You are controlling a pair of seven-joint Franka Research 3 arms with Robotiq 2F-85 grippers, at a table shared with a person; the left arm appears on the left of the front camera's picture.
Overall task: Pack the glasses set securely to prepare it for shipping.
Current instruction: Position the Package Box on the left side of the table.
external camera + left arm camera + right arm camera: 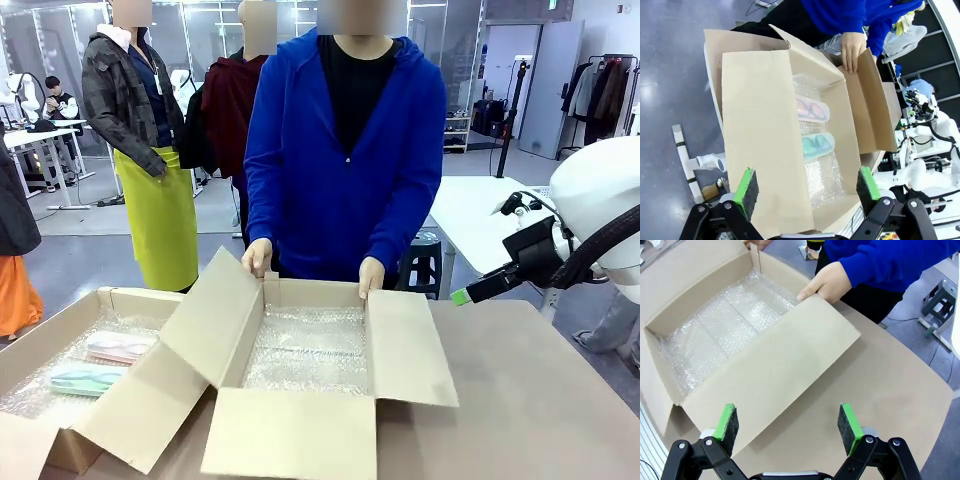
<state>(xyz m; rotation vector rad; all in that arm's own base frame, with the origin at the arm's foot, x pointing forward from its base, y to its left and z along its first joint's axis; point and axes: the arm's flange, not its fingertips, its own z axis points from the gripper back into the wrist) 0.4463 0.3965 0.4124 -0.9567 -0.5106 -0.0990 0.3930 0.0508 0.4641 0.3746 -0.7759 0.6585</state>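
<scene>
front view, nearest the camera: two open cardboard boxes side by side on the brown table (540,400). the middle box (300,440) has its near flap folded out toward the camera and its floor lined with bubble wrap (305,350). the left box (120,425) is also lined with bubble wrap and holds the glasses set: the pink case (120,346) lies just beyond the mint green case (85,379), close together, both flat on the wrap.

left wrist view: left gripper (807,189) hangs above the left box, looking down into it, jaws spread wide and holding nothing. both cases lie on the wrap below, between the green pads (746,186).

right wrist view: right gripper (787,424) hovers over the middle box's side flap and the bare table, jaws wide apart, holding nothing. in the front view the right arm (590,225) comes in from the right, raised above the table, its gripper pointing toward the middle.

far side: a person in a blue hoodie (345,160) stands at the table, both arms down. the person's one hand (258,257) grips the top of the middle box's far wall at its left corner, the other hand (371,277) at its right corner.
</scene>
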